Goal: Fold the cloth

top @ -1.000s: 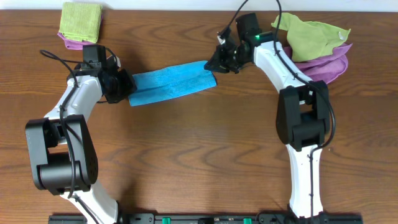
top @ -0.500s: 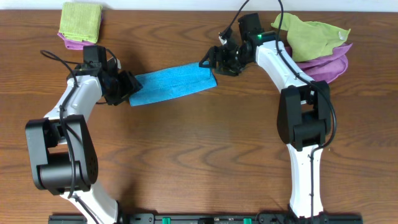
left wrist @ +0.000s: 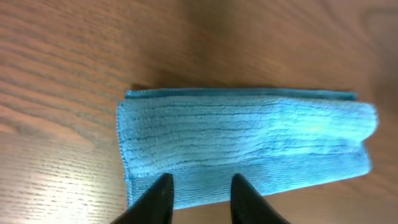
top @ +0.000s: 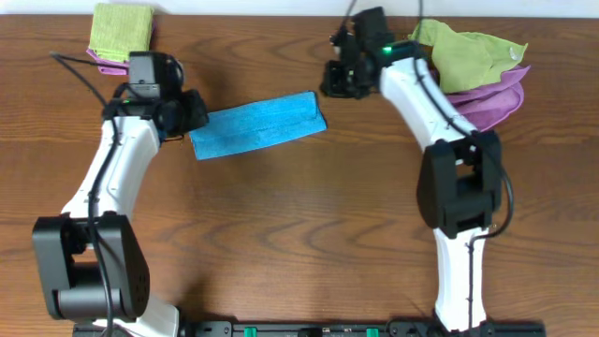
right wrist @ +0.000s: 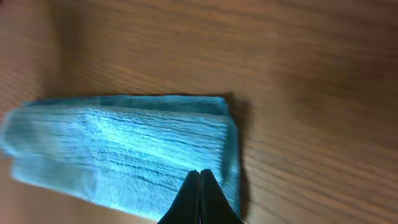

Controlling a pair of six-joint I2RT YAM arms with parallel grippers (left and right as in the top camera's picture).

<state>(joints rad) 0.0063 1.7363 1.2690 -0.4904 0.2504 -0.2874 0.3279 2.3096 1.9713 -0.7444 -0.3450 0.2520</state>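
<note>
The cloth (top: 257, 124), a soft, light strip folded on the table (top: 281, 234) between the arms, looks best pinched at its short-end corners, the left gripper (left wrist: 202, 182) spread, the right gripper (right wrist: 199, 177) pressed together, empty

Wood-grain table (top: 281, 234) carrying three lots of fabric.

The cloth (top: 258, 124), bright sky-blue, is lying flat on the bare wood in the far half of the table. It is folded into a long narrow strip running left to right and tilting slightly, with its right end sitting farther back than its left. In the far left corner a folded olive-green cloth (top: 122, 28) is resting on a small purple cloth (top: 101, 60), whose edge is peeking out beneath it. In the far right corner a crumpled green cloth (top: 463, 54) is sprawling over a crumpled purple cloth (top: 496, 98), which is touching the wood along its near side. Both piles are sitting well apart from the blue strip.
</note>
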